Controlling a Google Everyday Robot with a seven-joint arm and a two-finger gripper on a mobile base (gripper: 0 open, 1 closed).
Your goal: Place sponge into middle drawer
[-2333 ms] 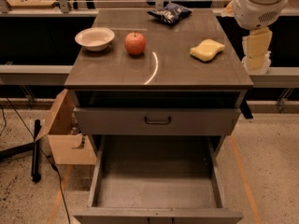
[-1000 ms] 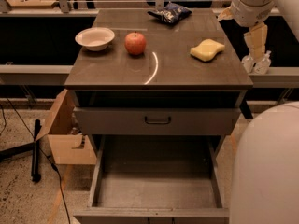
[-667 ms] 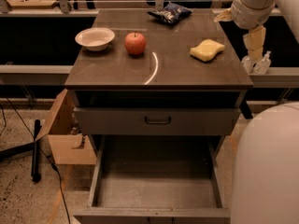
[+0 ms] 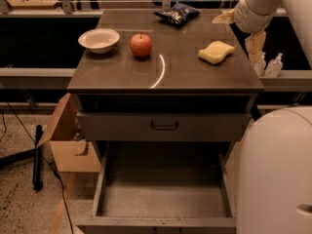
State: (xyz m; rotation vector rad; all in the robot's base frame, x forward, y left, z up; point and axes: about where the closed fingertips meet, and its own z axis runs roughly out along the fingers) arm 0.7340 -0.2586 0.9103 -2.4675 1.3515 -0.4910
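The pale yellow sponge [image 4: 216, 51] lies on the right side of the cabinet top [image 4: 165, 74]. My gripper [image 4: 254, 44] hangs just past the cabinet's right edge, to the right of the sponge and apart from it. It holds nothing that I can see. The middle drawer [image 4: 163, 199] is pulled out at the bottom of the view, with a bare grey floor and nothing in it.
On the cabinet top are a white bowl [image 4: 99, 39], a red apple [image 4: 141, 45] and a dark chip bag [image 4: 176, 13]. A closed drawer front with a dark handle [image 4: 164, 126] sits above the open drawer. My white body [image 4: 278, 174] fills the lower right. A cardboard box [image 4: 68, 140] stands at the left.
My gripper has moved a little left and down, closer to the sponge. My white body has come into view at the lower right. The sponge has not moved.
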